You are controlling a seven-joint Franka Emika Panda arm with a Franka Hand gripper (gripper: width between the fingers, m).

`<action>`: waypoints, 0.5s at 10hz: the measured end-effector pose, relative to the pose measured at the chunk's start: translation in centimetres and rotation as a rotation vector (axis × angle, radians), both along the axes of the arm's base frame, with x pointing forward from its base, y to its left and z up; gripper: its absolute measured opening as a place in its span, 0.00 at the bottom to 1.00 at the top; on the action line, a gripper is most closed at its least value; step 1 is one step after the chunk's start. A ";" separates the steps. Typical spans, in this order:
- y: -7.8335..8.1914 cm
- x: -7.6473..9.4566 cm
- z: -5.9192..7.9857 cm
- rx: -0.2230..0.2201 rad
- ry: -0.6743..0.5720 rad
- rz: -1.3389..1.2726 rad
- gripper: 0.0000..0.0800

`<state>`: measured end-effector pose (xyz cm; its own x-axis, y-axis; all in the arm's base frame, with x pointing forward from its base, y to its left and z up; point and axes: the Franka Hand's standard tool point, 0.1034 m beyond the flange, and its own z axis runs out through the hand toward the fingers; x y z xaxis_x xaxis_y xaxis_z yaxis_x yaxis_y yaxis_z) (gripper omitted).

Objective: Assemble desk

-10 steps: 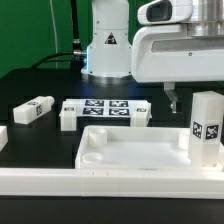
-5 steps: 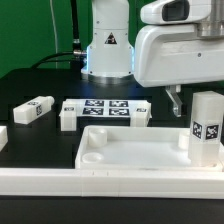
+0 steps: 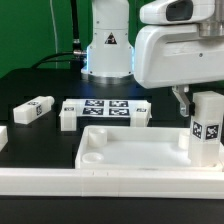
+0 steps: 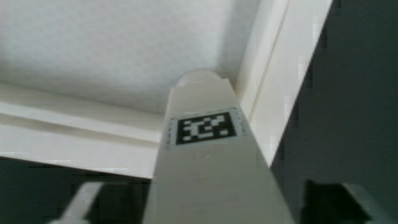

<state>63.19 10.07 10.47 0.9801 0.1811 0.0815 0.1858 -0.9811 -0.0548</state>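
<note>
Backdrop: green curtain (image 3: 30,30) in the upper left of the exterior view, behind a black table (image 3: 30,85)
Gripper: the gripper (image 4: 210,192) is wide, with its jaws spread to either side of the upright leg; the wrist view shows a dark gap on each side, and nothing is clamped
Finger: one grey finger (image 3: 183,100) hangs below the white wrist housing (image 3: 180,45) in the upper right of the exterior view, just beside the top of the upright leg, on the exterior view's left of it
Upright leg: the upright leg (image 3: 207,128) stands at the right edge of the exterior view with its foot inside the desk top's rim and a tag on its near face; whether it is seated in a socket cannot be told
Desk top: the desk top (image 3: 140,150) lies in the lower middle of the exterior view, with a raised rim and a round socket (image 3: 96,156) in its near left corner
Marker board: the marker board (image 3: 105,106) lies flat at frame centre behind the desk top, with a white block (image 3: 67,118) at its left end
Lying leg: the lying leg (image 3: 33,110) is on its side at middle left, well apart from the desk top
Robot base: the robot base (image 3: 108,45) is at top centre
Rail: the white rail (image 3: 100,182) runs along the bottom of the frame
</note>
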 end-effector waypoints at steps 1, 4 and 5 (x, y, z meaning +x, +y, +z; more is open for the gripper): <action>0.0 0.0 0.0 0.000 0.000 0.000 0.41; -0.1 0.0 0.0 0.016 0.006 -0.080 0.36; -0.5 0.1 0.0 0.041 0.014 -0.186 0.36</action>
<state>63.31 9.53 10.51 0.9974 -0.0060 0.0712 0.0009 -0.9953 -0.0964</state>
